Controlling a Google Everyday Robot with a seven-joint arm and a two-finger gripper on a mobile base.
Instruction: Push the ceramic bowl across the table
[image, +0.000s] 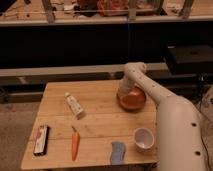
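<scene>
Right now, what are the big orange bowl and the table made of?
The orange bowl looks like glazed ceramic: smooth, evenly orange-red, with a soft sheen, though plastic could look similar. The table looks like pale wood, with boards running lengthwise and lines between them. The gripper is at the bowl's far left rim, in plain view at the end of the arm.

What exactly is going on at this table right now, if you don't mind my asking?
A one-armed robot is working on the ceramic bowl, the orange-red dish near the far right of the table. Its arm reaches over from the right, and the gripper is down at the bowl's far left rim. A white tube, a carrot, a dark bar, a blue cloth and a white cup lie elsewhere, untouched.
</scene>
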